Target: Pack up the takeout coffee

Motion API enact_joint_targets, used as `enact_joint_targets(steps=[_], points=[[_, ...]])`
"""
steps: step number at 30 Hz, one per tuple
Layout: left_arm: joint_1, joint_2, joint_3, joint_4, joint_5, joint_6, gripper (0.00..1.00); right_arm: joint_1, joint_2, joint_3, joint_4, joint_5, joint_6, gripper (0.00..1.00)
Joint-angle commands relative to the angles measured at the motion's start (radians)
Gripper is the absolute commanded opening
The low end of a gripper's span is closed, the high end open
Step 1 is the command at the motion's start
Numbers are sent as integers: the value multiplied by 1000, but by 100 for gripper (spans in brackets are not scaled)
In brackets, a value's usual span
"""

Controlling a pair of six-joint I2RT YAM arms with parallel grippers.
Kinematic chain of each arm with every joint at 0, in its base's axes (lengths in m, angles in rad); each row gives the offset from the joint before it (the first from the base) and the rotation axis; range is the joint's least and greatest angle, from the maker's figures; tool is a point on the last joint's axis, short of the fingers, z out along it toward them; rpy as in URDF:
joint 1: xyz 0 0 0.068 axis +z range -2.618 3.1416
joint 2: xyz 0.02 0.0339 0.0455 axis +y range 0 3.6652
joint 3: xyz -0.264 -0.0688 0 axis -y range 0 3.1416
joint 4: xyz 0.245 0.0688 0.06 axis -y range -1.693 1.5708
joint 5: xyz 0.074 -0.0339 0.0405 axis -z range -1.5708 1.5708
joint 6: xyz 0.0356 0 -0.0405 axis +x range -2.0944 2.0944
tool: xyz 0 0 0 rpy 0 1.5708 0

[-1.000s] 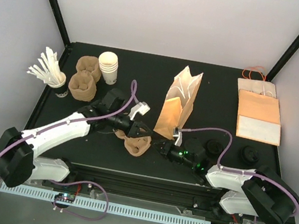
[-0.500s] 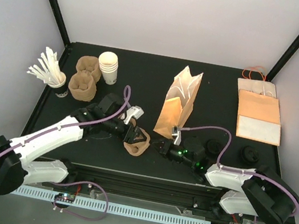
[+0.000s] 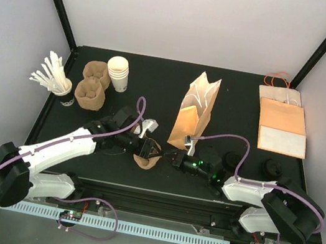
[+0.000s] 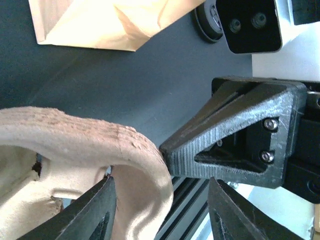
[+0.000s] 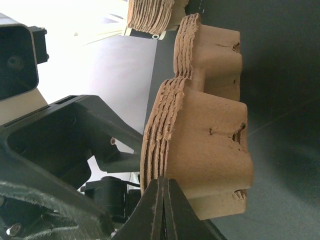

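As bag [image 3: 194, 112] stands upright, contents unclear, stirrers [image 3: 50, 74] in cup [image 3: 64, 99]

The left claw [image 4: 160, 212] gapes astride a pulp carrier [image 4: 75, 145], its rim touched by the right claw [image 4: 172, 152].

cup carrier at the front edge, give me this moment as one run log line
left gripper: open, straddling pulp cup carrier rim | right gripper: shut, tips at carrier edge | brown paper bag: standing behind them
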Motion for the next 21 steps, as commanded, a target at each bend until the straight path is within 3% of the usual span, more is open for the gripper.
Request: enact_joint_targets(steps=[1,5,10,15,21], points=[[-5,3,1,53,-36,-51,51,7,10,28,43,-26,-23,1],[-7,13,-4,73,-34,-64,43,7,19,33,56,-44,-25,1],[-7,4,-15,91,-32,-77,16,6,20,27,63,-45,-22,1],[-8,-21,-11,84,-26,-74,2,8,22,0,69,-24,-5,1],[-8,-22,2,58,-6,-64,2,8,30,-27,73,2,7,1]])
